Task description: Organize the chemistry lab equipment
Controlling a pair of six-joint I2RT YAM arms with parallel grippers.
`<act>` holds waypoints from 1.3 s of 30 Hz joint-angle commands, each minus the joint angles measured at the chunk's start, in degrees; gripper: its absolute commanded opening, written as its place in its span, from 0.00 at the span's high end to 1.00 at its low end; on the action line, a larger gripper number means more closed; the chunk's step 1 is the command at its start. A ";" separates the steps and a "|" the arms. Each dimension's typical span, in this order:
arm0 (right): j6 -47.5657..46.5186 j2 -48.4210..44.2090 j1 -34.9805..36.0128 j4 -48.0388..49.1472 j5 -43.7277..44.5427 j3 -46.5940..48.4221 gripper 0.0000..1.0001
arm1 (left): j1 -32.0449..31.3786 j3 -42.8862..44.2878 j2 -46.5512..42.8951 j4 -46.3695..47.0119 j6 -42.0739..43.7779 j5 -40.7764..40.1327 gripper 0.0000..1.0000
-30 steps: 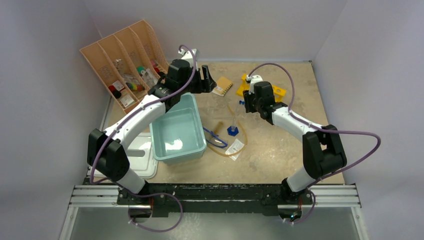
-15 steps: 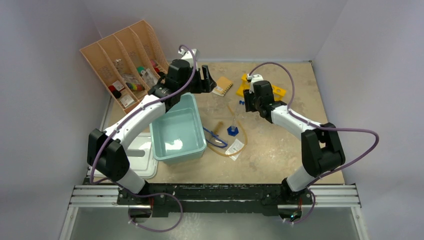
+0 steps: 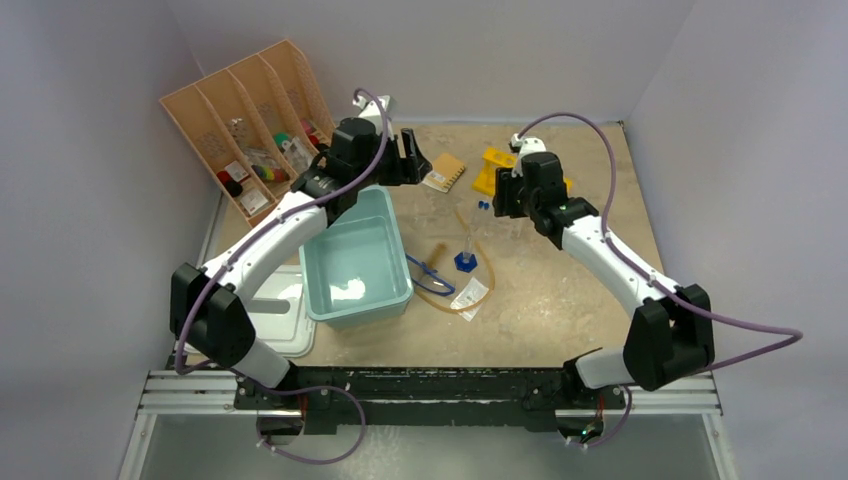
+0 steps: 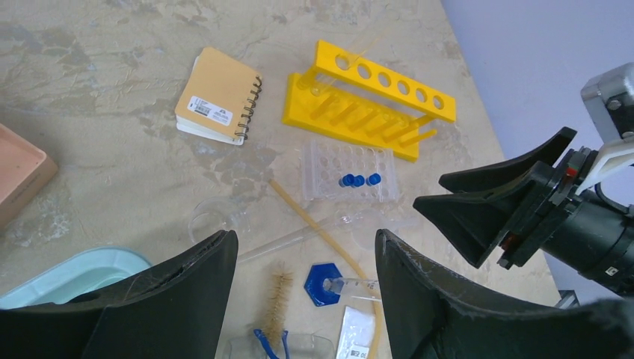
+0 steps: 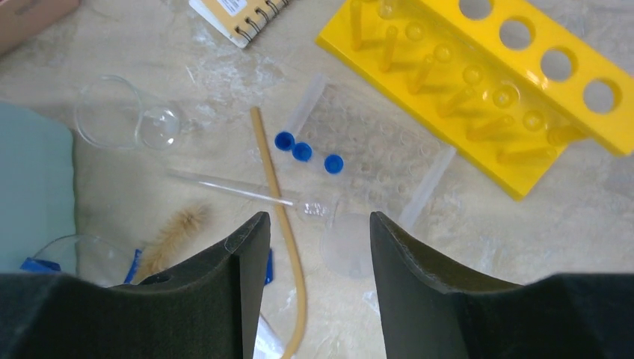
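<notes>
Both grippers hang open and empty above the table. My left gripper (image 3: 418,160) (image 4: 303,238) is over the far edge of the teal tub. My right gripper (image 3: 497,195) (image 5: 318,217) is above the blue-capped test tubes (image 5: 303,149) (image 4: 357,179), which lie on a clear well plate. The amber tubing (image 5: 277,194) (image 4: 314,224) runs between them. The clear cylinder with the blue hexagonal base (image 4: 325,284) (image 3: 465,262), the brush (image 4: 278,295) (image 5: 176,232) and the blue-rimmed goggles (image 3: 432,278) lie nearer me.
A yellow tube rack (image 5: 478,82) (image 3: 495,165) and a spiral notebook (image 4: 217,97) sit at the back. A clear flask (image 5: 123,120) and a funnel (image 5: 348,243) lie among the items. The teal tub (image 3: 350,250), the peach organiser (image 3: 230,120) and a white lid (image 3: 285,320) stand at the left.
My right arm's elbow has swung out to the right, and its gripper has shifted slightly back and right. The left arm has barely moved.
</notes>
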 commanded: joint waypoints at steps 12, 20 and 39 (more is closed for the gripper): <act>3.40 -8.43 -0.03 -13.07 -5.12 0.00 0.44 | 0.58 -6.73 -10.31 2.16 -0.79 -0.15 0.33; 0.06 -22.69 0.25 0.52 -17.39 -9.37 0.27 | 0.55 -9.05 -12.92 2.65 -1.56 -0.97 0.34; -1.49 -6.04 6.60 6.02 -15.02 -7.13 0.28 | 0.53 -11.29 -13.60 2.55 -4.64 -2.07 0.34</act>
